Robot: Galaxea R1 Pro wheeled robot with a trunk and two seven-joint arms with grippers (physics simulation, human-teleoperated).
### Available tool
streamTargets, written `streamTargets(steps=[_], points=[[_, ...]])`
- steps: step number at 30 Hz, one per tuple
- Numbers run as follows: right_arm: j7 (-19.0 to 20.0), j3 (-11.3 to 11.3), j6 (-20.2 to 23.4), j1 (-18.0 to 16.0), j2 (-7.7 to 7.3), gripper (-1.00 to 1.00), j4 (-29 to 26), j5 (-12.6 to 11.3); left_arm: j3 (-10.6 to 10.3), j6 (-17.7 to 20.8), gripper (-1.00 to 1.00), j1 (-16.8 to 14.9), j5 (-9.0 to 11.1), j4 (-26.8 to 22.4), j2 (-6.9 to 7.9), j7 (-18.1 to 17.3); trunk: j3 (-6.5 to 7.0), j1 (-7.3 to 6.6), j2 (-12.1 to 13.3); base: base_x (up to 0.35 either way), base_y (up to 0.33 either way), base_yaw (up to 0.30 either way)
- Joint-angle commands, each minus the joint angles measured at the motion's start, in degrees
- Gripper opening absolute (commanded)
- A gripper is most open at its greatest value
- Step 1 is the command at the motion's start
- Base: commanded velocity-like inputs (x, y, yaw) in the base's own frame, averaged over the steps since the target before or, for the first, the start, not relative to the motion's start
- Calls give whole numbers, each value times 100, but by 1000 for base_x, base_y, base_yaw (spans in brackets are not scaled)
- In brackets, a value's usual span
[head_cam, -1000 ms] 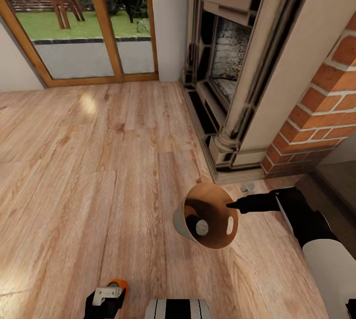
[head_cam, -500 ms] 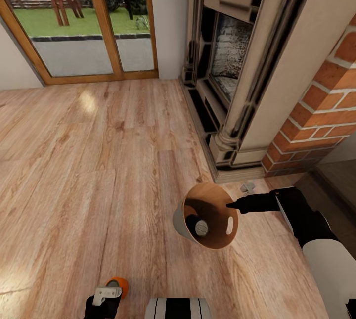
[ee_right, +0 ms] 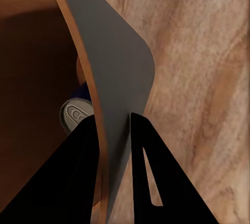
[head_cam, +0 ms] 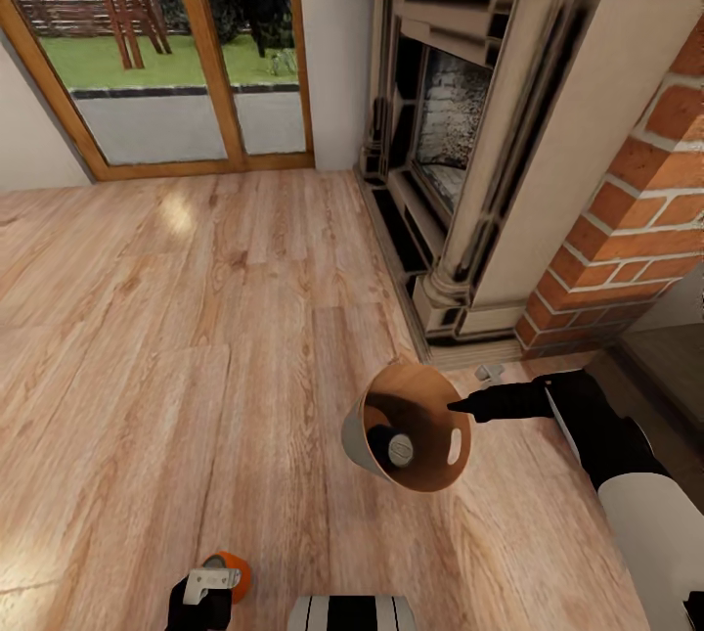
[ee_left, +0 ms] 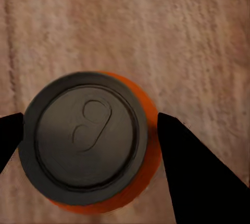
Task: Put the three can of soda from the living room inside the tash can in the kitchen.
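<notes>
My right gripper (head_cam: 456, 406) is shut on the rim of the tash can (head_cam: 430, 460), a grey bucket with a brown inside, held tilted above the wood floor. A dark can of soda (head_cam: 394, 448) with a grey top lies in it. In the right wrist view the gripper (ee_right: 112, 130) pinches the bucket's wall (ee_right: 114, 52), and the can's top (ee_right: 75, 114) shows inside. My left gripper (head_cam: 208, 594) at the bottom edge is shut on an orange can of soda (head_cam: 236, 572). In the left wrist view its fingers (ee_left: 187, 166) flank that can (ee_left: 88, 138) seen from above.
A fireplace (head_cam: 460, 152) with a brick side (head_cam: 636, 220) stands to the right, its base reaching close to the bucket. A small grey part of my right gripper shows by that base. Glass patio doors (head_cam: 186, 54) are at the far left. Light wood floor (head_cam: 176, 318) stretches ahead.
The whole picture has slid down slightly, so the camera moved. Both arms, the bucket and the cans keep the same places relative to me.
</notes>
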Motion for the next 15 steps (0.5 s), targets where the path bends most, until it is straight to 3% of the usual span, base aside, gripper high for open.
streamTargets(steps=[1, 15], points=[[30, -4, 67, -1, 2, -100, -3, -79, 4, 7, -100, 1, -15, 3, 0, 12, 23, -3, 1, 0, 0, 0], [30, -4, 67, -1, -1, -100, -3, -84, 5, 8, -100, 2, -15, 3, 0, 12, 333, -39, 20, 0, 0, 0]])
